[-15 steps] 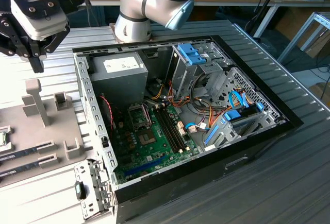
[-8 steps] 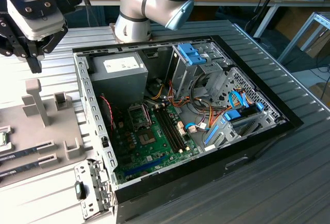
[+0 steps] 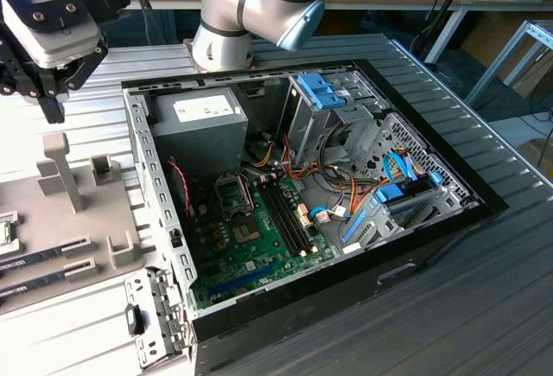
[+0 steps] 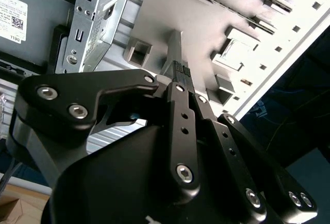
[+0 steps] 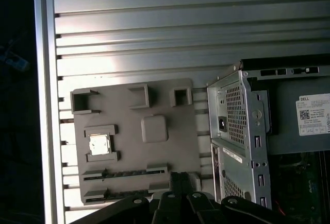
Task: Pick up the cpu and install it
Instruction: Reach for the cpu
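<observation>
The cpu (image 5: 99, 145) is a small silver square lying in a recessed holder on the grey fixture tray (image 5: 124, 152) beside the computer case. My gripper (image 5: 178, 178) hangs above the tray's edge near its long slots, apart from the cpu, and its fingers (image 4: 180, 80) look pressed together with nothing between them. In the exterior view the gripper (image 3: 54, 106) is high over the tray (image 3: 52, 220) at that view's left. The green motherboard (image 3: 251, 238) lies in the open case, with its silver socket frame (image 3: 232, 193) near the power supply.
The open black computer case (image 3: 415, 238) fills the middle of the ribbed metal table (image 3: 484, 307). Inside it are a grey power supply (image 3: 199, 121), blue drive brackets (image 3: 324, 91) and bundles of cables. A tall grey post (image 3: 57, 168) rises from the tray below the gripper.
</observation>
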Robot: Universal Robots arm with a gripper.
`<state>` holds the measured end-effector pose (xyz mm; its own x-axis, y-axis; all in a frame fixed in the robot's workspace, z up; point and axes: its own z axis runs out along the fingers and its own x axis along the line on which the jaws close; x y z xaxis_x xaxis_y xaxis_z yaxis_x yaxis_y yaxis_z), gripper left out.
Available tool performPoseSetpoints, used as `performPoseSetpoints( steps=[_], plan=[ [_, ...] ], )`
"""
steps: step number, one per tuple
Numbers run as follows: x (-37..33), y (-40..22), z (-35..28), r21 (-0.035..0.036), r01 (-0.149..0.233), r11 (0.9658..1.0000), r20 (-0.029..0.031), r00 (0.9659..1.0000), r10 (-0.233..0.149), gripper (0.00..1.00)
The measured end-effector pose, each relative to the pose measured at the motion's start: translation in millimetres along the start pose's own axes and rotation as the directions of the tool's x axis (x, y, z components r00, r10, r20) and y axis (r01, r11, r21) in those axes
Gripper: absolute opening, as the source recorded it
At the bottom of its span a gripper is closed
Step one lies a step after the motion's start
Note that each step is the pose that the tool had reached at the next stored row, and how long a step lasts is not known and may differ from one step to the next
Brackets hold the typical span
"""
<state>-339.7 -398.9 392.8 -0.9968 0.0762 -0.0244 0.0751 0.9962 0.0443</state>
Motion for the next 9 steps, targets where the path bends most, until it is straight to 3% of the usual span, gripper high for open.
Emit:
performPoseSetpoints(
  steps=[9],
  plan=[
    [4.3, -0.3, -0.1, 0.0, 0.0, 1.0, 0.0, 1.0, 0.0, 0.11]
  ],
)
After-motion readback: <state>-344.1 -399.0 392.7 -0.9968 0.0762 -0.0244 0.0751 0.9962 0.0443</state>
